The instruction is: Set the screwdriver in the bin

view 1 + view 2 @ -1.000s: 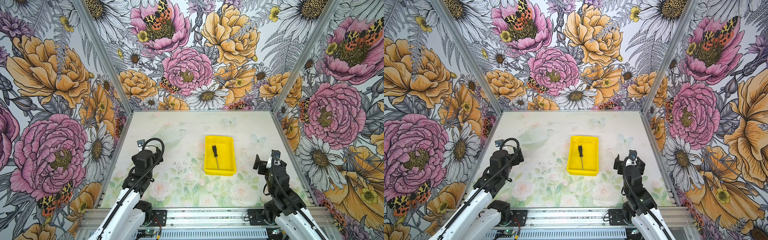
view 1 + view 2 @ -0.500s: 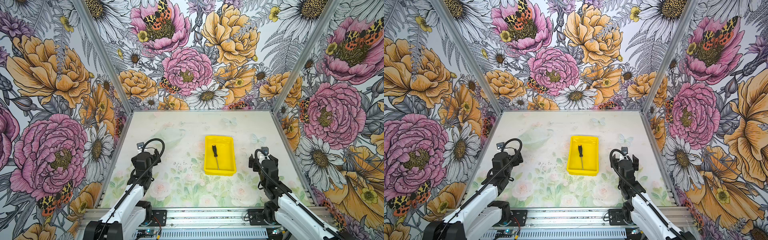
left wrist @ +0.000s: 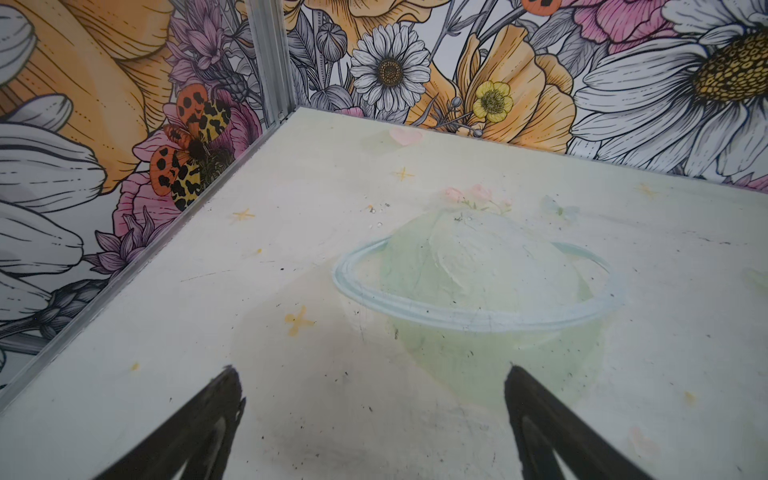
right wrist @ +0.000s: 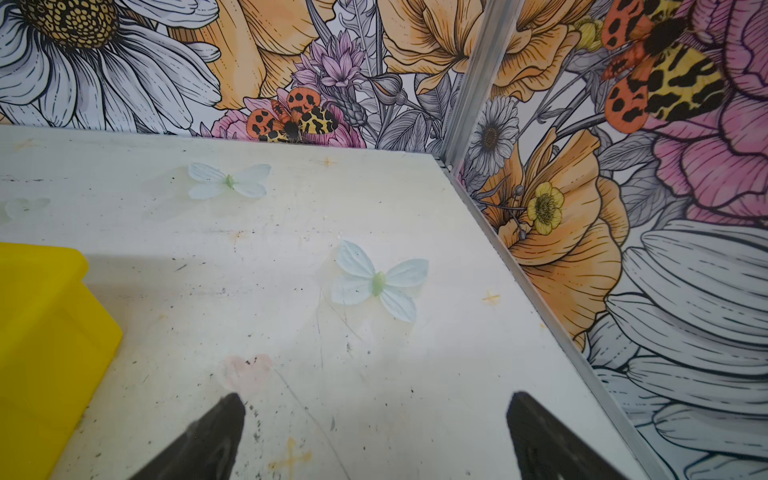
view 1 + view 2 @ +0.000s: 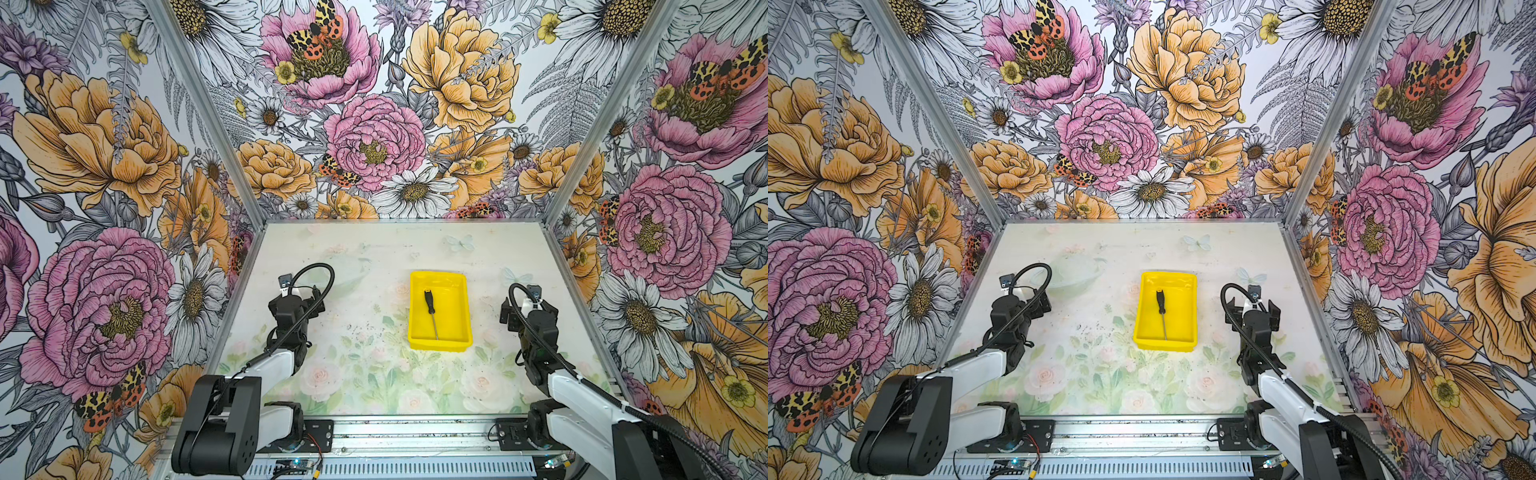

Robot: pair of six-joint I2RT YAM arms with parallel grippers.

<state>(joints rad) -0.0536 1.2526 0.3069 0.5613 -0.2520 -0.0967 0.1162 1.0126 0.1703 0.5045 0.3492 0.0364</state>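
The screwdriver [image 5: 431, 307] [image 5: 1162, 309], black-handled with a thin silver shaft, lies flat inside the yellow bin [image 5: 440, 344] [image 5: 1165, 345] at mid-table, handle toward the back wall. My left gripper [image 5: 305, 301] [image 5: 1027, 305] [image 3: 370, 374] hovers low over the table, well left of the bin. It is open, with only bare table between its fingers. My right gripper [image 5: 523, 307] [image 5: 1254, 309] [image 4: 374, 399] sits right of the bin, also open and empty. A corner of the bin [image 4: 41, 332] shows in the right wrist view.
Flowered walls with aluminium corner posts [image 5: 249, 208] close in the table on the left, back and right. A metal rail [image 5: 415, 432] carrying both arm bases runs along the front edge. The tabletop [image 5: 374, 365] has a faded print of flowers and butterflies.
Both arms have moved, their elbows rising near the front rail. The screwdriver and bin have not moved.
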